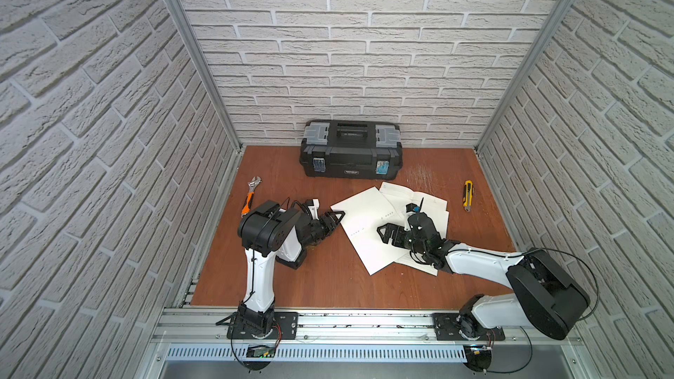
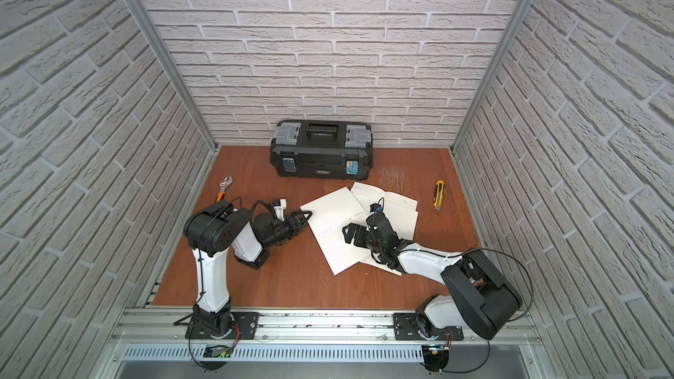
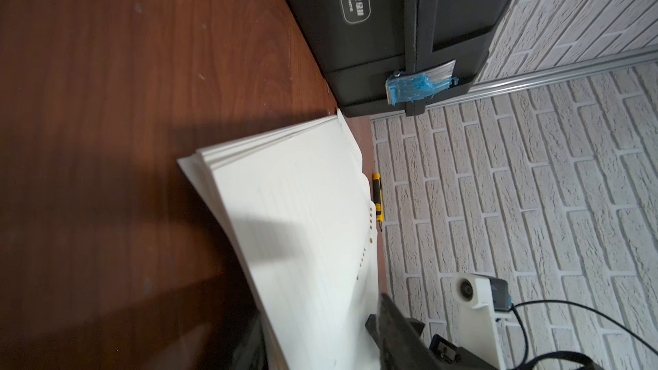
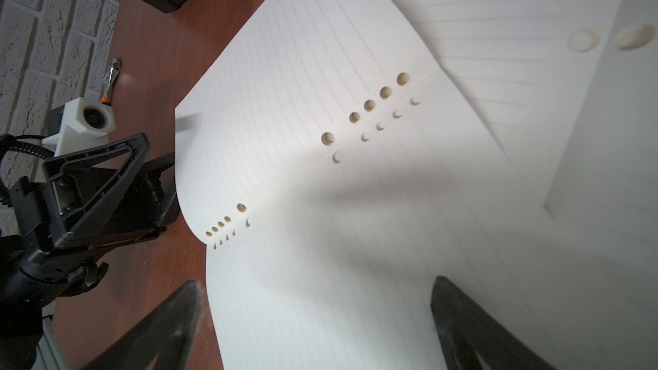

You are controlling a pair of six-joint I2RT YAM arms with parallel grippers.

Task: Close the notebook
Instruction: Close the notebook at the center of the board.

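Note:
The white lined notebook lies open in the middle of the wooden table, its punched holes along the fold. My left gripper is low at the outer edge of the left-hand pages. Its jaws stand apart, one above and one below that stack, and the page edge curls up off the table there. My right gripper is open, its fingers spread wide just over the right-hand pages with nothing between them.
A black toolbox stands against the back wall. An orange-handled wrench lies at the left behind my left arm. A yellow utility knife lies to the right of the notebook. Brick walls enclose three sides.

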